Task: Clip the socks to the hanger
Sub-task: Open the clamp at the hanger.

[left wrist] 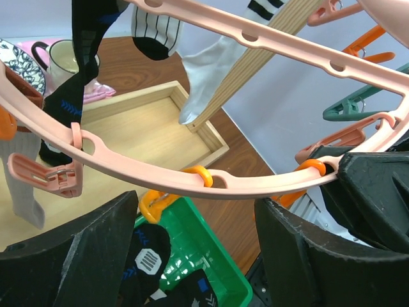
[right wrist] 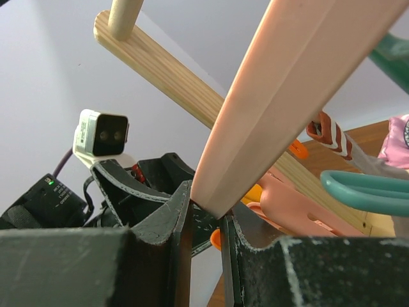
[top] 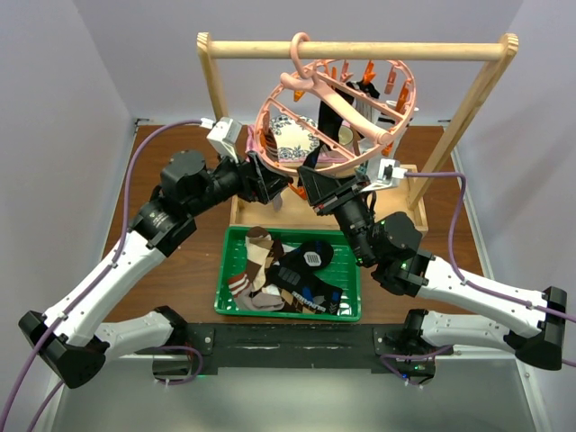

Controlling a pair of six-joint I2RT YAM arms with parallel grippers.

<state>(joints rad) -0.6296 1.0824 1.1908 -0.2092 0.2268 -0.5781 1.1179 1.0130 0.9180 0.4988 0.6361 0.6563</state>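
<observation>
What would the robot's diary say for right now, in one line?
left hand open at hanger rim | right hand shut on hanger rim | hung socks clipped on | loose socks in green basket

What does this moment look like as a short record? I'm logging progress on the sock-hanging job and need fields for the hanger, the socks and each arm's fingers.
hanger: pink ring, tilted, hooked over the wooden rack
clipped socks: several hang from its clips, among them a black sock and a white sock
loose socks: a pile in the green tray
left gripper: fingers open, hanger rim just beyond the fingertips, not pinched
right gripper: fingers shut on the hanger rim
</observation>
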